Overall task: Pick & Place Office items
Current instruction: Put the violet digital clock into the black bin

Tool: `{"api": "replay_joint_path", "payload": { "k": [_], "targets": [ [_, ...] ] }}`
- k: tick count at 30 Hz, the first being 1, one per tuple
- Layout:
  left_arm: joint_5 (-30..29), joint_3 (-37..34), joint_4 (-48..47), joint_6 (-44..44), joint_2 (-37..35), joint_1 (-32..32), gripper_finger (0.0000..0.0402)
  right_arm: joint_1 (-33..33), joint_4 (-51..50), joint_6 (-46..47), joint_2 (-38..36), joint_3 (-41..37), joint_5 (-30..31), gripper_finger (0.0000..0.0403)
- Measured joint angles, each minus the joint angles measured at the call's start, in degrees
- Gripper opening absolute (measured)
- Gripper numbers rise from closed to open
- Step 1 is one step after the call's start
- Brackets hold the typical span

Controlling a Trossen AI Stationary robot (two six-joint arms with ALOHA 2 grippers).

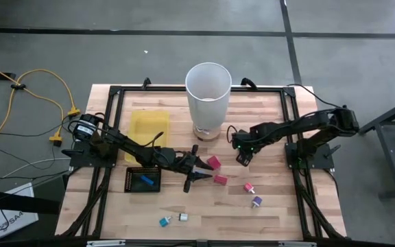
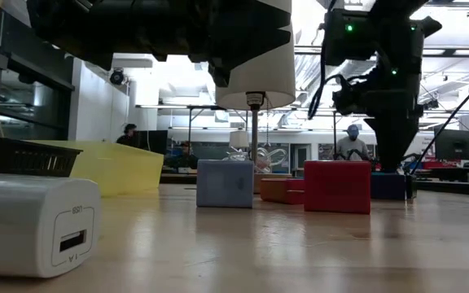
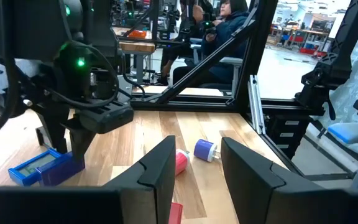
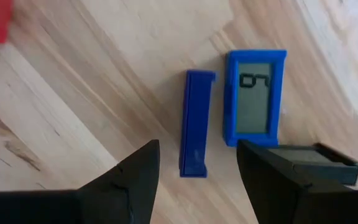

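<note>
Hovering: right gripper [image 4: 197, 180] above blue bar [image 4: 195, 122], fingers apart, empty; left gripper [image 3: 196, 177] raised, fingers apart, empty.

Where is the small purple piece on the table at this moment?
In the high view, the small purple block-shaped piece lies on the wooden table towards its right side, just below the small pink piece and apart from both claws.

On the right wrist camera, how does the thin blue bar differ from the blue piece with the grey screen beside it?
The thin, plain dark-blue plastic bar is narrow; the blue-framed plastic piece with a grey screen is clearly wider. The bar's face is bare; the framed piece shows dark digits. The bar is a deeper blue, the frame brighter. Shared: both lie flat, parallel and slightly apart on the wooden table.
</note>
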Motion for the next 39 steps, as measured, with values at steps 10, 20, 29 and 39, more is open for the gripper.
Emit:
{"api": "replay_joint_path", "payload": {
  "k": [10, 20, 29, 39],
  "targets": [
    [0.02, 0.00, 0.02, 0.00, 0.00, 0.00, 0.0124, 2.42, 1.59, 1.47, 0.00, -1.12, 0.11, 0.0201],
    [0.01, 0.00, 0.01, 0.00, 0.00, 0.02, 0.0124, 2.99, 1.68, 2.15, 1.17, -1.12, 1.39, 0.0201],
    [0.02, -0.01, -0.02, 0.00, 0.00, 0.00, 0.0124, 2.77, 3.18, 1.63, 4.72, -1.12, -0.18, 0.0201],
    [0.02, 0.00, -0.01, 0.00, 0.00, 0.00, 0.0124, 2.73, 1.57, 1.65, 4.22, -1.12, -0.01, 0.0194]
  ]
}}
